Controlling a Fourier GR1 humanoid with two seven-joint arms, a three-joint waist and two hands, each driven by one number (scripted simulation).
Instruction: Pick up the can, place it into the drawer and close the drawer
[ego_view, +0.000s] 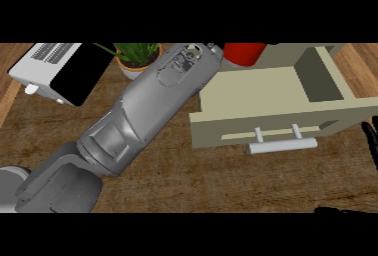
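Red can (244, 54) is up over the back of the open beige drawer (251, 95), left forearm (148, 110) stretched across the table (221, 180) to put it in, left robot hand (215, 47) mostly hidden so grip can't be told, can top cut off, right robot hand (369, 142) resting uncurled at the right edge.

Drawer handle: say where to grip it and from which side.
Take the drawer handle probably at the bar's middle, between its two posts, coming from the near side. The bar lies crosswise and stands off the drawer front, leaving a gap to hook into.
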